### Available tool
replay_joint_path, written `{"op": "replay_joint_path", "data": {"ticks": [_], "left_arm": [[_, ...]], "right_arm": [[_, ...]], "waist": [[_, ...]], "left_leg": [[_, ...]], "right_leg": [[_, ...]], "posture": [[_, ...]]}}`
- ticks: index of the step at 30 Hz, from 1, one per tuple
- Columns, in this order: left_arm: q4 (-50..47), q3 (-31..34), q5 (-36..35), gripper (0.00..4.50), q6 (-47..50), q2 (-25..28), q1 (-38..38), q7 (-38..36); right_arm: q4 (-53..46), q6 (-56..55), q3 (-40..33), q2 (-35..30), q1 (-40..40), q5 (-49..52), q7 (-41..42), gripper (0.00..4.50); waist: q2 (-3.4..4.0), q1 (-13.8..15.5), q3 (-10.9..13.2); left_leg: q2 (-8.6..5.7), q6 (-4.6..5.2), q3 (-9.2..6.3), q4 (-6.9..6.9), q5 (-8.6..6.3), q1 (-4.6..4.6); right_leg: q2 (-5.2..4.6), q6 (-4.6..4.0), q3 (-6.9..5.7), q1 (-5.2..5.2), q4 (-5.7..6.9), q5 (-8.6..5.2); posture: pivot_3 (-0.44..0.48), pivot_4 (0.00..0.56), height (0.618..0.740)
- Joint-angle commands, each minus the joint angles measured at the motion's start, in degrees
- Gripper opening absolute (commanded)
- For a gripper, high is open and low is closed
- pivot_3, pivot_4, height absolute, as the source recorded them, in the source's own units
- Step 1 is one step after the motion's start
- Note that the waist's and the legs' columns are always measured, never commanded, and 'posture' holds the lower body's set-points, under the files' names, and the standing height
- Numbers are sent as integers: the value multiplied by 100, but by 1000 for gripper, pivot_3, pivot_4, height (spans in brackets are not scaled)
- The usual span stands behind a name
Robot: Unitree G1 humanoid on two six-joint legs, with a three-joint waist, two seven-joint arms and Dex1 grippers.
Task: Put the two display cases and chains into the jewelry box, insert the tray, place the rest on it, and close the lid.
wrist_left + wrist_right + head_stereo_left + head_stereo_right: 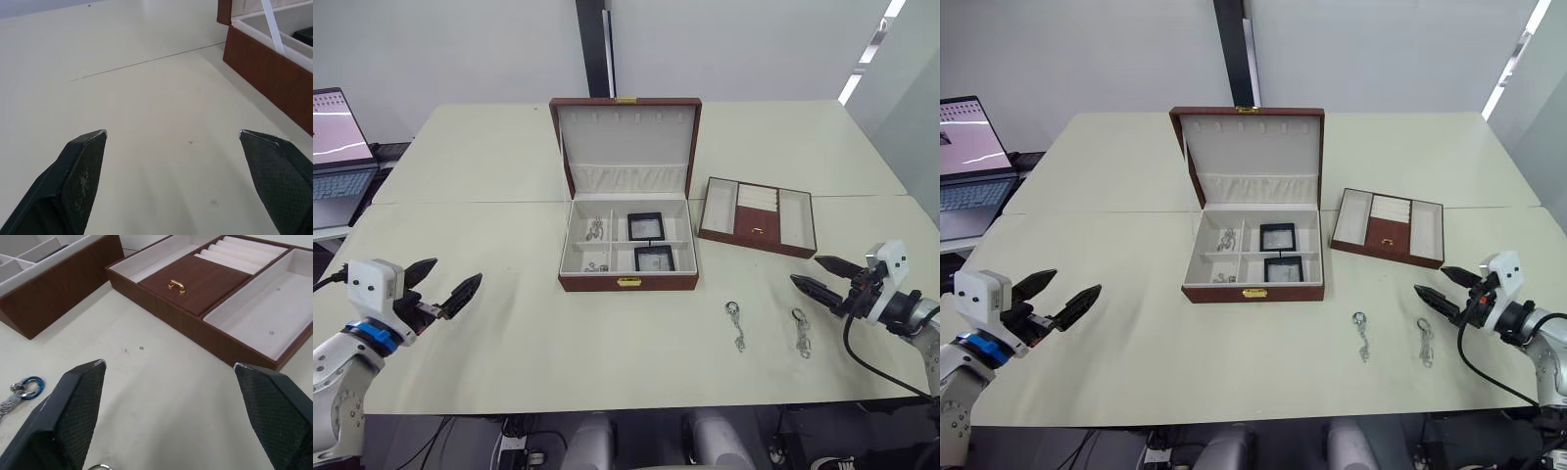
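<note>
No text, label, brand, number or sign can be read anywhere in these views. The laptop screen at the robot's far left shows a pale line across a pink and white field, with no legible characters. The jewelry box, its lid and the tray carry plain wood and cream lining with small gold fittings, none lettered. The white housings behind each end effector bear no marking that can be made out.
</note>
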Motion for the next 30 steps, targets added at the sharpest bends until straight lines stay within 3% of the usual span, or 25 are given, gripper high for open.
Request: {"op": "replay_joint_path", "data": {"ticks": [1, 23, 30], "left_arm": [[249, 377, 47, 4500, -275, 164, -8, -115], [373, 257, 168, 4500, -473, -63, 31, -94], [-204, -19, 50, 4500, -275, -120, -44, -167]], "right_arm": [[197, -353, -226, -5, 28, 17, -164, 4448], [384, -509, -118, -61, -11, 42, -328, 4448], [131, -354, 20, -210, -69, 98, -88, 4448]], "waist": [[0, 0, 0], [1, 6, 0], [1, 7, 0]], "left_leg": [[0, 0, 0, 0, 0, 0], [0, 0, 0, 0, 0, 2], [0, 0, 0, 0, 0, 2]], "right_leg": [[0, 0, 0, 0, 0, 0], [-2, 0, 1, 1, 1, 0], [-2, 0, 1, 2, 1, 0]], "posture": [[0, 150, 740], [0, 150, 740], [0, 150, 740]]}}
